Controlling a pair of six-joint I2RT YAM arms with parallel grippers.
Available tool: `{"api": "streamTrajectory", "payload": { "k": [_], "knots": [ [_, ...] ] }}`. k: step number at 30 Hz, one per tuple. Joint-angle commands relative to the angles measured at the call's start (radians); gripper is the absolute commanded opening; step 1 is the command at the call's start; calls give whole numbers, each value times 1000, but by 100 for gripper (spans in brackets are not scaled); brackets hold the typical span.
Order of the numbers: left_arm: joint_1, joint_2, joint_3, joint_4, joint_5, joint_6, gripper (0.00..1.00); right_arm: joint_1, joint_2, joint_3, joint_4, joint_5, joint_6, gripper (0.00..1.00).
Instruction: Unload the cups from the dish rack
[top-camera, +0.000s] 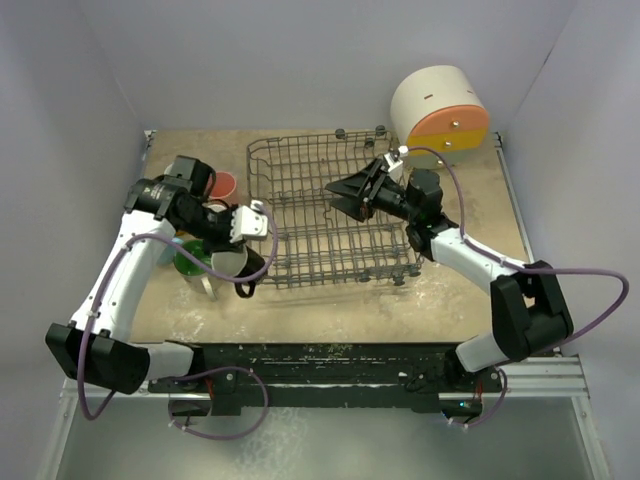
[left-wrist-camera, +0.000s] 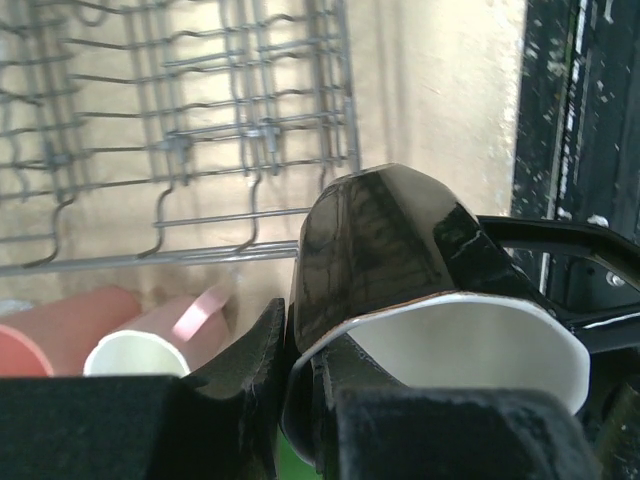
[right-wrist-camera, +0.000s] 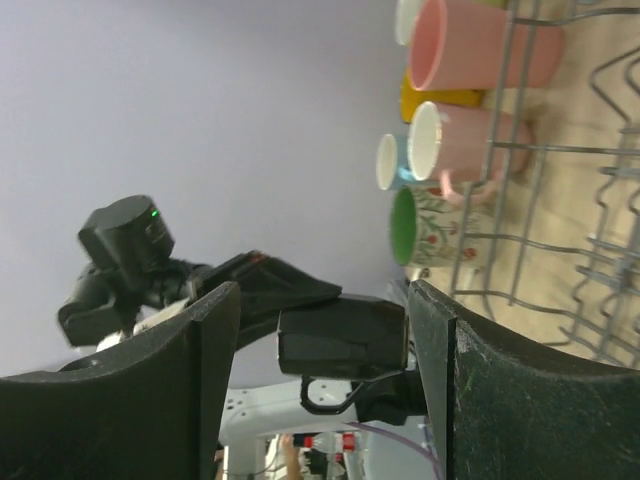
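Left claw (left-wrist-camera: 290, 375) is clamped on the rim of the black mug (left-wrist-camera: 380, 240) — just outside the dish rack (top-camera: 310, 240), at its 8 o'clock corner, over the worktop (top-camera: 500, 190). Right claw (top-camera: 336, 198) hangs above the rack's 2 o'clock part — jaws apart.

Left fingers (left-wrist-camera: 250, 375) pinched close, arm bent inward; right fingers (right-wrist-camera: 200, 390) spread wide, wrist rolled sideways.
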Motion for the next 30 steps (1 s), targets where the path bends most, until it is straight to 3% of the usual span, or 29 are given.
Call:
{"api": "streamTrajectory", "payload": {
  "k": [1,13,30],
  "knots": [
    [-85,-21,-63,15,-75,35,0,-16,-51,94,-229,-6,-217,71],
    [-248,45,-230,116,-222,-29,0,-22,-151,237,-615,166,-523,73],
    [-372,143,-339,260,-305,-85,0,-26,-313,228,-842,308,-629,75]
  ]
}}
